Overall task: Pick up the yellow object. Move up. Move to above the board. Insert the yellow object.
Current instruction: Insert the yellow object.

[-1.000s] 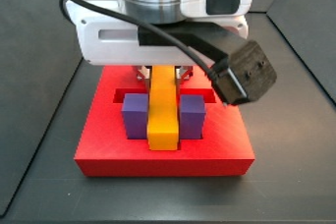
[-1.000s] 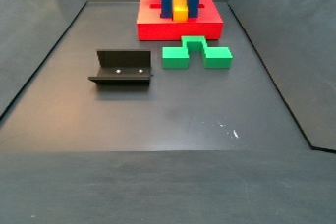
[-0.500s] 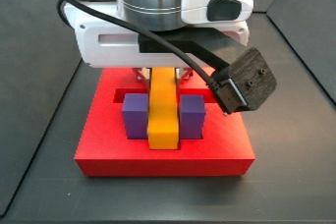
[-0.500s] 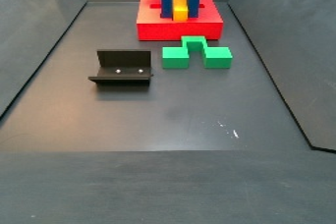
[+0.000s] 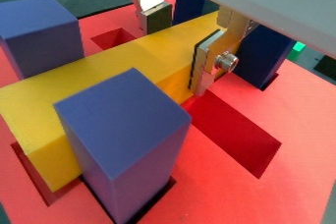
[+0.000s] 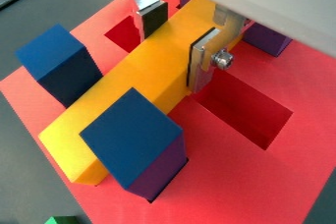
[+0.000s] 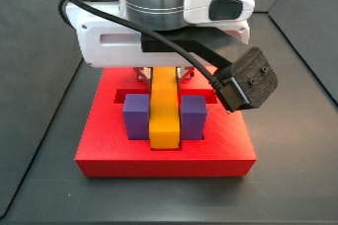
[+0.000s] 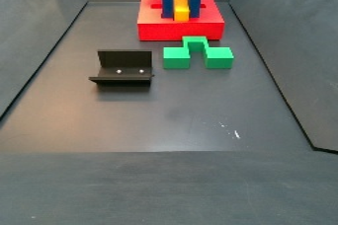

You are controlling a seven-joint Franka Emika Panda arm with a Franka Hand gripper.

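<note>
Floor (image 8: 185,160) fills the bottom of a side view. Mid-left stands one fixture (image 8: 122,68), with one green block (image 8: 199,52) beside it. Top center sits one red board (image 8: 183,27) with two blue blocks (image 7: 136,118). One gripper (image 5: 182,39) squeezes one yellow object (image 7: 162,106) lying between them. No writing shows.

My wrist views look steeply down, close on the board (image 5: 282,100); my side views face it, near (image 7: 165,160) and far (image 8: 183,27).
</note>
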